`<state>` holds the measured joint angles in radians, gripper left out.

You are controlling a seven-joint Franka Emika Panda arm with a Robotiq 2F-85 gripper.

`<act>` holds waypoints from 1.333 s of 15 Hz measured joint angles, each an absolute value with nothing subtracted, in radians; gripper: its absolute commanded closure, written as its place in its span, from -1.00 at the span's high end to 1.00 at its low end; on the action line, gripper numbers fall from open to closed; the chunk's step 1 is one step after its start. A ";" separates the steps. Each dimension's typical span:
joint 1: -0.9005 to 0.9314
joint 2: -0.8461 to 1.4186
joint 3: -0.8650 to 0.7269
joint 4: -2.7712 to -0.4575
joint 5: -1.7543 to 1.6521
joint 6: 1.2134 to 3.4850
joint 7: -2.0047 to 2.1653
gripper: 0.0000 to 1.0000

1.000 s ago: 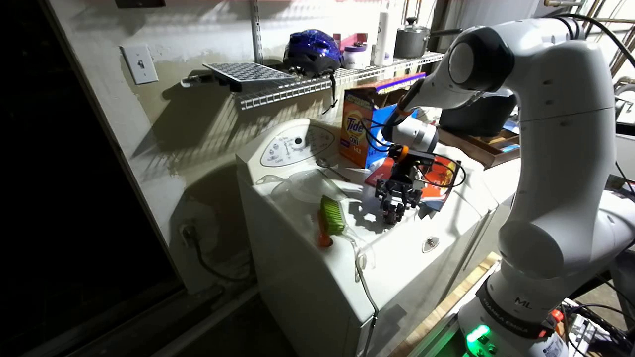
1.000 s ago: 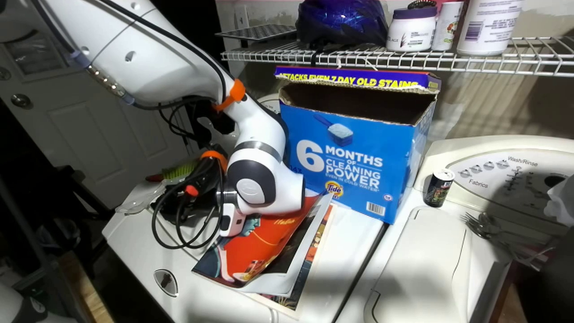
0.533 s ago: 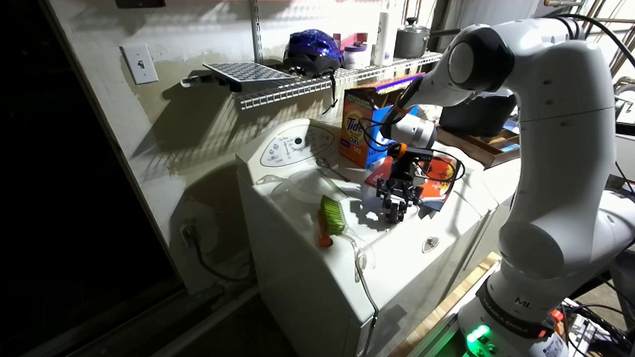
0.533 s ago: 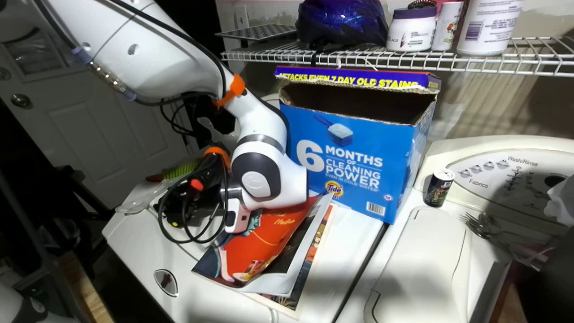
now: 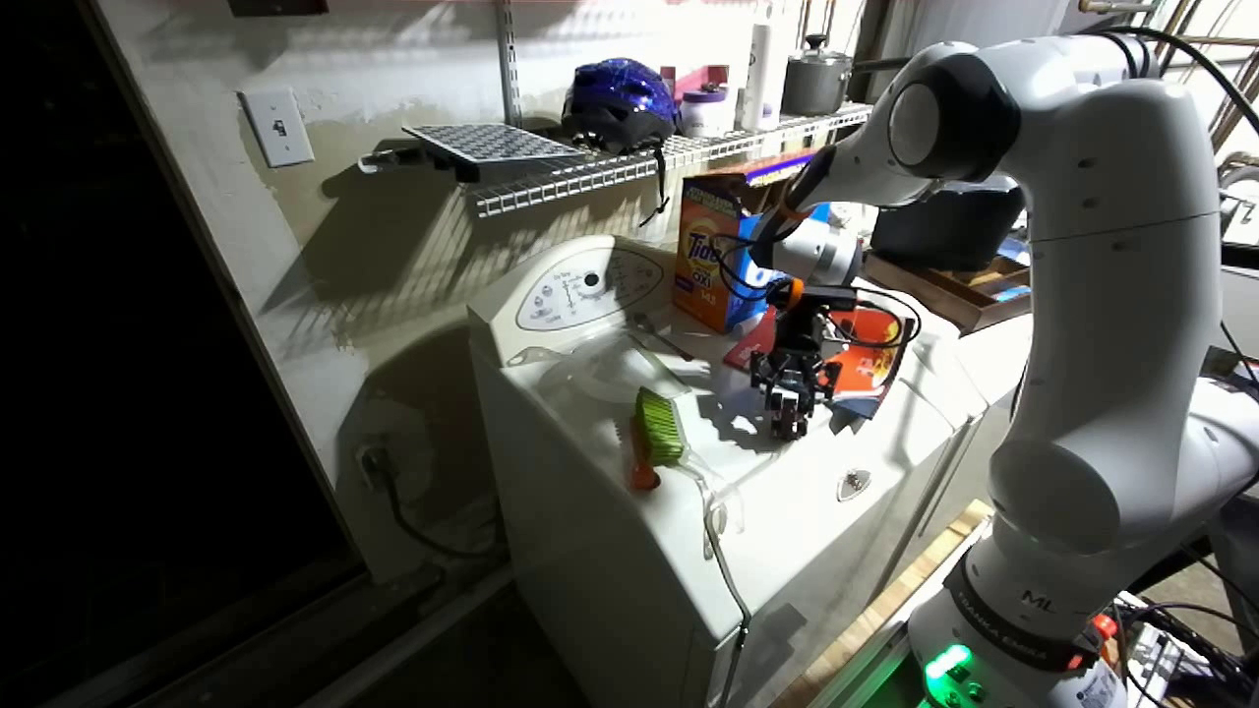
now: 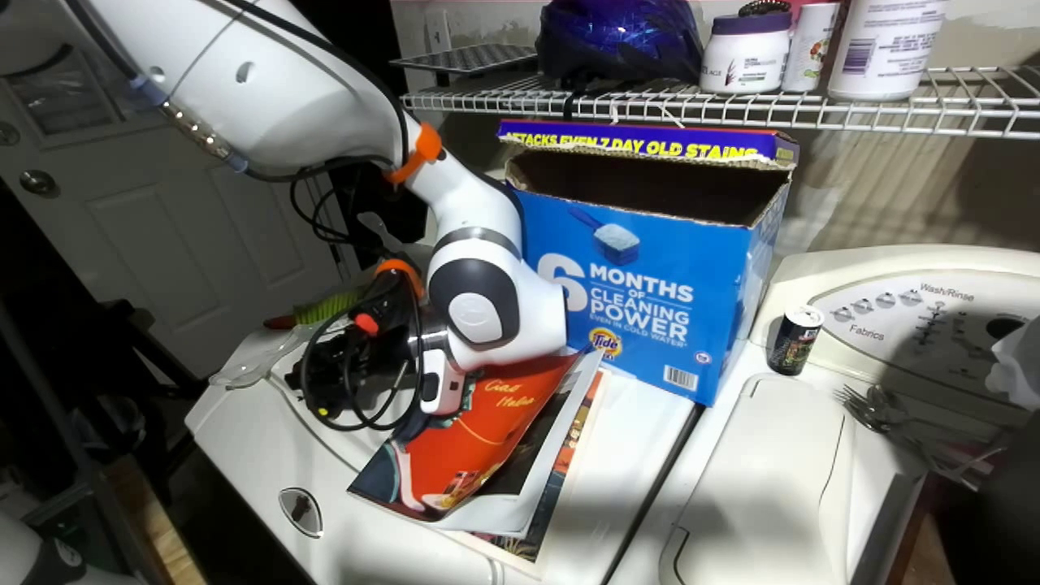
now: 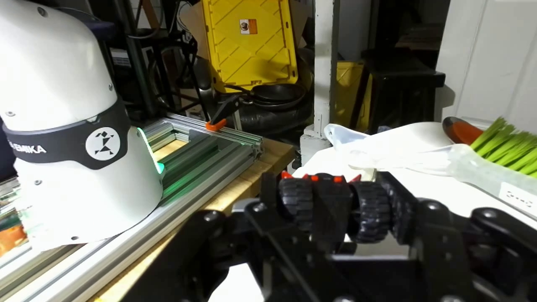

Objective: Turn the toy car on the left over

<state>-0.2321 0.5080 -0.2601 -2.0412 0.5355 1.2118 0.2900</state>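
Currently | end effector: clamped on toy car | toy car position: lower half, just right of centre, wrist view | green-bristled brush: on worktop, near centre, in an exterior view

Open Tide box near magazines | black can upright | blue helmet on wire shelf | green-bristled brush
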 measured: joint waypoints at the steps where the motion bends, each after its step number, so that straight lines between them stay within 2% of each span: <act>1: -0.231 0.508 -0.261 -2.035 0.528 1.212 0.294 -0.29; 20: -0.240 0.504 -0.314 -1.992 0.450 1.220 0.319 -0.29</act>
<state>-0.2395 0.5037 -0.3139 -1.9918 0.4496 1.2200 0.3192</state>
